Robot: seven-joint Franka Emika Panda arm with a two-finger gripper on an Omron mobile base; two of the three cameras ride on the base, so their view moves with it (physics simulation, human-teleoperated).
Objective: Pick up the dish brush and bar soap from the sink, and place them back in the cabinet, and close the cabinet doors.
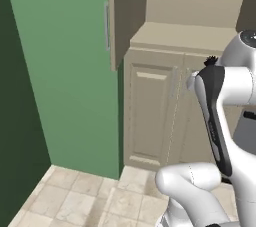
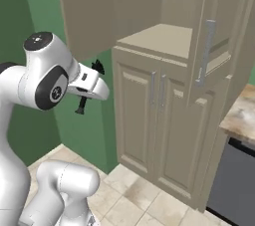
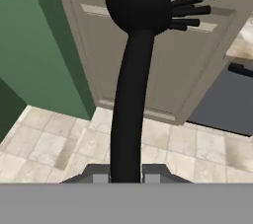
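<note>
Your gripper (image 3: pixel 125 177) was closed tight on the dish brush (image 3: pixel 129 85), gripping its handle, bristles pointing away, held in the air before the cabinet (image 2: pixel 164 41), whose upper cabinet doors (image 2: pixel 211 36) stood open.

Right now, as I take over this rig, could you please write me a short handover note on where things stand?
Gripper: shut on the dish brush, gripped at the handle, bristly head pointing away from the hand.
Cabinet: straight ahead, upper cabinet doors open, shelf bare where visible.
Done: brush lifted and carried to the cabinet.
Left: set the brush on the shelf, fetch the bar soap, shelve it, then close the doors.
</note>
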